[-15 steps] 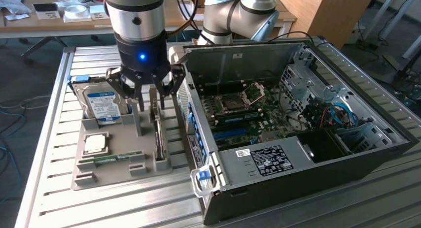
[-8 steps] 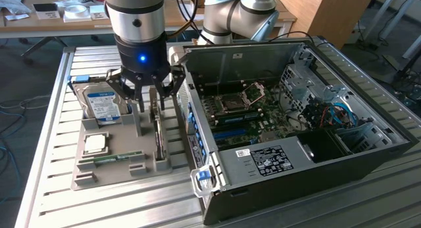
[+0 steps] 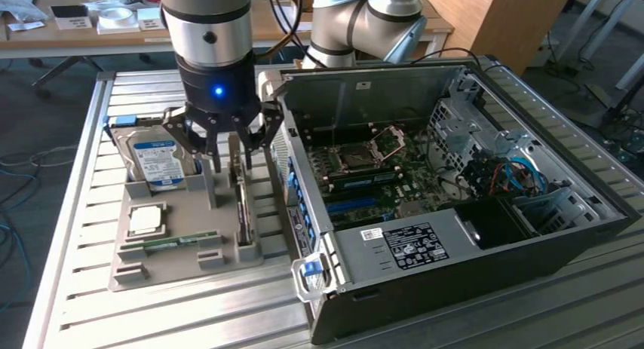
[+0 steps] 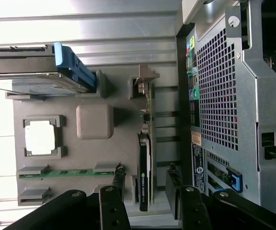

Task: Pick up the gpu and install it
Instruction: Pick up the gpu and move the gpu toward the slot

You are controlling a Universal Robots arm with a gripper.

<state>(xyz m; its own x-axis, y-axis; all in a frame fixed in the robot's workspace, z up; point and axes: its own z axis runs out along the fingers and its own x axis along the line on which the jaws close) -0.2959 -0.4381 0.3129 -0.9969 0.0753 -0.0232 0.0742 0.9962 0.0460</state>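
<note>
The gpu [image 3: 244, 213] [image 4: 145, 163] is a thin dark card standing on its edge in a slot of the grey holder tray [image 3: 186, 267] [image 4: 80, 153], next to the open computer case [image 3: 453, 206]. My gripper [image 3: 229, 168] [image 4: 146, 187] hangs over the card's middle, pointing down. It is open, with one finger on each side of the card. In the wrist view the fingertips [image 4: 119, 178] stand apart from the board, with gaps on both sides. Nothing is held.
The same tray carries a silver hard drive [image 3: 156, 164] [image 4: 32, 76] with a blue-white label, a square processor [image 3: 146, 219] [image 4: 40, 138] and a green memory stick [image 3: 181, 240] [image 4: 66, 173]. The case's rear grille [image 4: 224, 96] stands close beside the card.
</note>
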